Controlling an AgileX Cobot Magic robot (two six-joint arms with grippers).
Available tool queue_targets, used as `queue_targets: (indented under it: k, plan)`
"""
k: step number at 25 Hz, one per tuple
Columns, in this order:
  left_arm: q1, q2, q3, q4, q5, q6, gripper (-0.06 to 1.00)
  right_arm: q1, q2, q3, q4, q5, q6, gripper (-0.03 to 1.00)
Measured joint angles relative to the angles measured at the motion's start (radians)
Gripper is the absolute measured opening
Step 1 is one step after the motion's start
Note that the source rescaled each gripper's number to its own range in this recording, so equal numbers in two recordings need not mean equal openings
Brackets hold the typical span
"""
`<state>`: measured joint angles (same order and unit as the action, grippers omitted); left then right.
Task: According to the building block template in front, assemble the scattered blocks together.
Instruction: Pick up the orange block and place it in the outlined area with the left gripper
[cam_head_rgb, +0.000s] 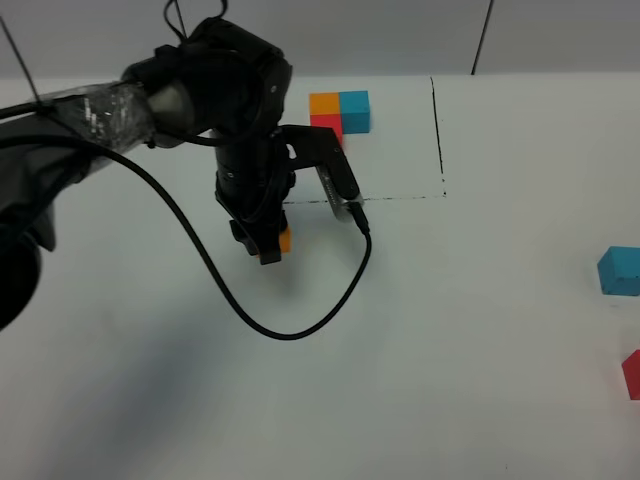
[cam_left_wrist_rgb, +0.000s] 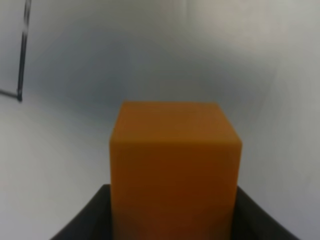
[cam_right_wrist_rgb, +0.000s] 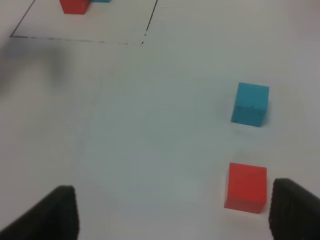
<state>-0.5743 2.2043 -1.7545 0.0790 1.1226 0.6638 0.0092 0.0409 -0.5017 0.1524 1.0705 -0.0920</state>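
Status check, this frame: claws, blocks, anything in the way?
Left claw shut on orange block. Right claw open, empty. Cyan block, red block loose at right. Nothing blocking the template.

The white table carries a thin black outline drawn at its far side, and the template of joined orange, cyan and red cubes sits inside that line. Well apart from it, by the right edge, lie a loose cyan cube and, nearer me, a red cube, close together but not touching.
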Motion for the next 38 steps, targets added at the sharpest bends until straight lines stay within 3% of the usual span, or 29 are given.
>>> queue_targets:
  k: [6, 15, 38]
  plan:
    - [-0.051, 0.140, -0.193, -0.001, 0.043, 0.056, 0.00, 0.000, 0.000, 0.000, 0.000, 0.000, 0.000, 0.59]
    - [-0.082, 0.239, -0.358, -0.003, 0.061, 0.101, 0.00, 0.000, 0.000, 0.000, 0.000, 0.000, 0.000, 0.59]
    - [-0.082, 0.287, -0.395, -0.017, 0.036, 0.138, 0.00, 0.000, 0.000, 0.000, 0.000, 0.000, 0.000, 0.59]
